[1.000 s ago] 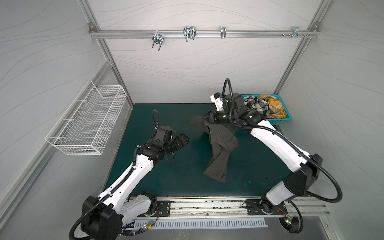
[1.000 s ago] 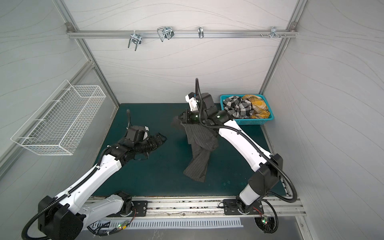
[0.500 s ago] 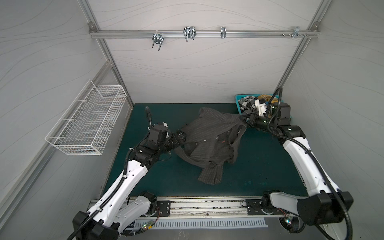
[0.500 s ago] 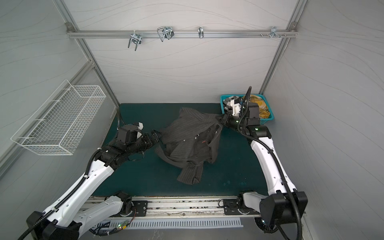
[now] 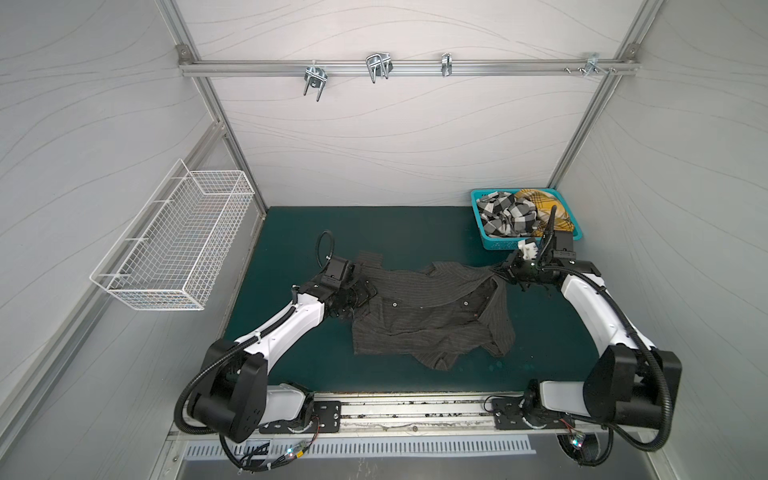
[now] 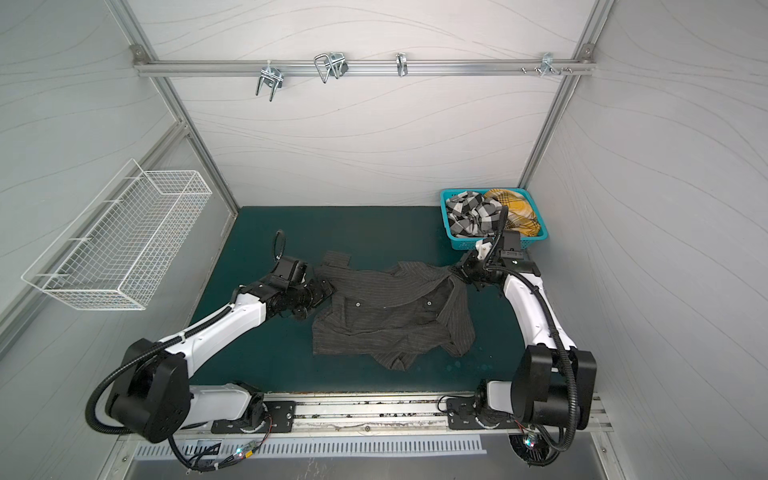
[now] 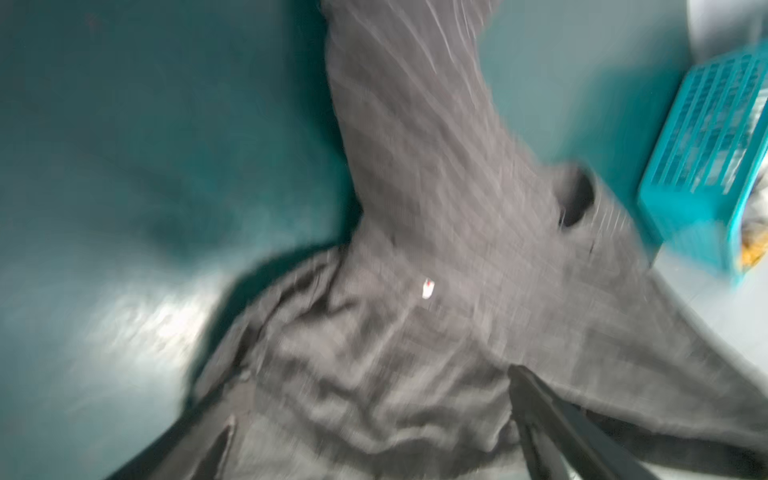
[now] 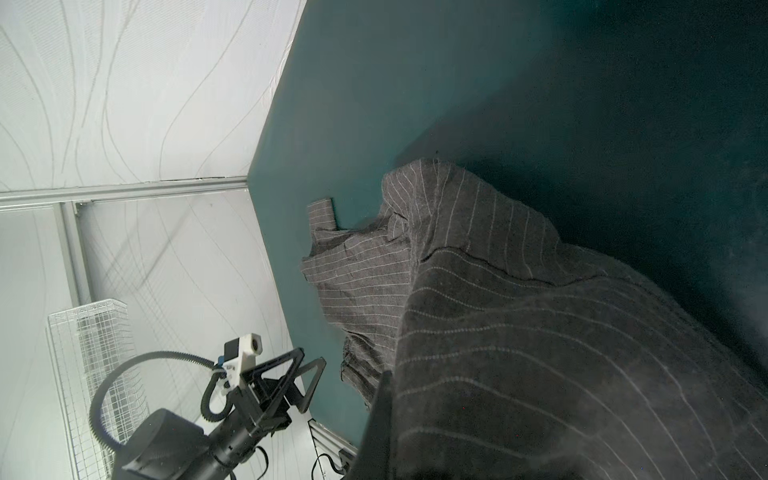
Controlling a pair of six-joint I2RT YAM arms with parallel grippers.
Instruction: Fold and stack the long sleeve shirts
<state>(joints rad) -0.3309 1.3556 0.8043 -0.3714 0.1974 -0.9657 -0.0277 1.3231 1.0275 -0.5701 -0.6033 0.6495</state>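
Observation:
A charcoal grey pinstriped shirt [image 5: 428, 316] [image 6: 390, 316] lies spread and rumpled on the green mat, buttons showing. My left gripper [image 5: 365, 296] [image 6: 322, 293] is at the shirt's left edge, open, its fingers wide apart over the cloth [image 7: 415, 291] in the blurred left wrist view. My right gripper [image 5: 498, 272] [image 6: 455, 270] is shut on the shirt's far right corner, beside the basket; the cloth [image 8: 540, 353] drapes over its finger [image 8: 380, 415]. A black-and-white checked shirt [image 5: 509, 216] and a mustard-yellow plaid shirt [image 5: 540, 203] lie bunched in the basket.
The teal lattice basket [image 5: 490, 243] [image 6: 457, 243] stands at the mat's back right corner, just behind my right wrist. A white wire basket [image 5: 178, 245] hangs on the left wall. A metal rail with hooks [image 5: 374, 68] crosses the back wall. The arms' base rail [image 5: 415, 411] borders the mat's front.
My right gripper has carried the shirt's corner from the middle to the right, near the basket, and the hanging shirt now lies spread. My left gripper has hardly moved; the shirt's left edge now lies at it.

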